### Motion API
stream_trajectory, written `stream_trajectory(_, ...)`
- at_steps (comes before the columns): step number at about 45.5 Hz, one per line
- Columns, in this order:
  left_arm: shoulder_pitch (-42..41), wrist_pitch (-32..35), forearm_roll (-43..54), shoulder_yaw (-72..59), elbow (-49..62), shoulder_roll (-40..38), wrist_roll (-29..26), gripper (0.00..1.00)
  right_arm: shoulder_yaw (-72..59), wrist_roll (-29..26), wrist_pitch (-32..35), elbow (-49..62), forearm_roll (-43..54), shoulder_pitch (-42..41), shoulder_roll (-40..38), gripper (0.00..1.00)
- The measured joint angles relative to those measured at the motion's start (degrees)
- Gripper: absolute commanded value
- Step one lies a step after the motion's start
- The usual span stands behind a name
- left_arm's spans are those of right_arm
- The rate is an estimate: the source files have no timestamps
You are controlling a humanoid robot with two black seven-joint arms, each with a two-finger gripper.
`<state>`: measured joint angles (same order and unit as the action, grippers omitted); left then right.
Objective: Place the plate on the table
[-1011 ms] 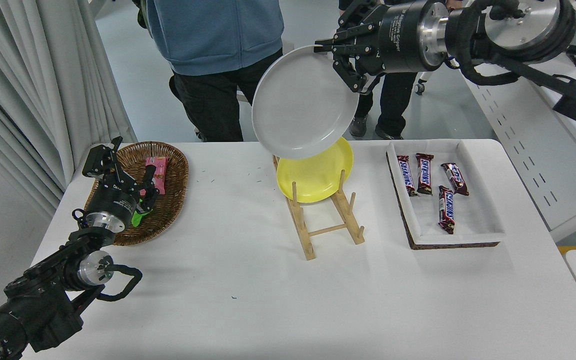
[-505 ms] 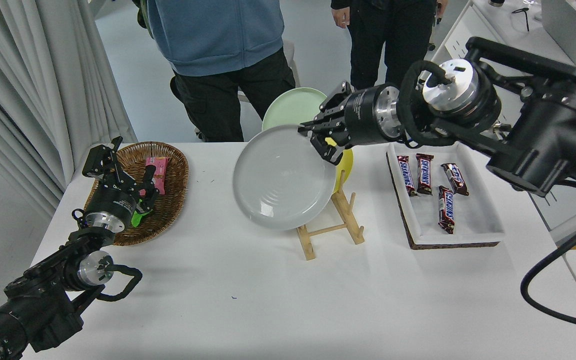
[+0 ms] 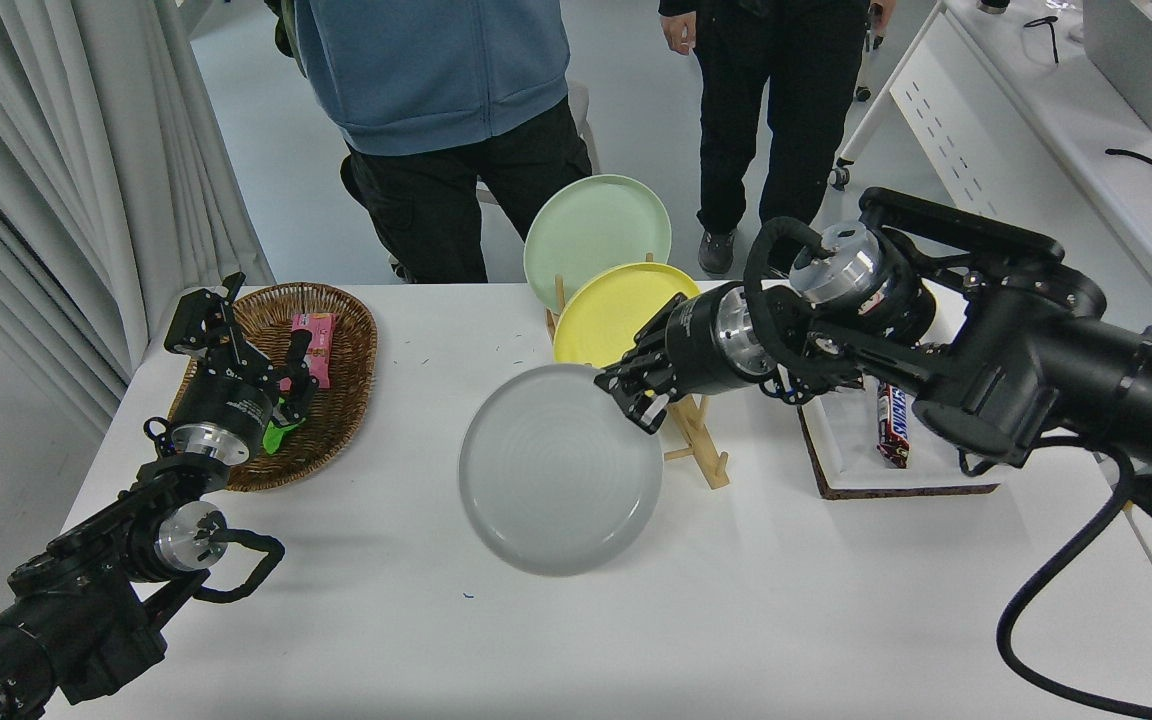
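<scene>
The light grey plate (image 3: 556, 470) hangs tilted just above the white table (image 3: 736, 620), left of centre. My right gripper (image 3: 628, 398) is shut on the plate's upper right rim and reaches in from the right. My left gripper (image 3: 236, 335) is parked at the left, open over the wicker basket.
A wooden rack (image 3: 701, 440) behind the grey plate holds a yellow plate (image 3: 611, 310) and a pale green plate (image 3: 596, 235). A wicker basket (image 3: 341, 400) with snacks is at the left. A white tray (image 3: 846, 460) with chocolate bars is at the right. Two people stand at the far side.
My right gripper has carried the grey plate from high above the rack down and toward me, to just above the table in front of the rack. The left arm has not moved.
</scene>
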<state>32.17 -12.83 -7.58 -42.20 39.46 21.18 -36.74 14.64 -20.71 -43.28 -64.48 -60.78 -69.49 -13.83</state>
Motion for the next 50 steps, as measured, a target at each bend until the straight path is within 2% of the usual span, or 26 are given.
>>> stream_trajectory(22,0.0,0.0,0.0,0.01,0.0,0.0,0.0,1.0,8.09,-0.14,-1.56,15.37,-3.17,9.33,8.36,0.0)
stream_trajectory(50,0.0,0.0,0.0,0.01,0.0,0.0,0.0,1.0,4.61,-0.37,-1.7,20.98,-1.7,14.33,12.9,0.0)
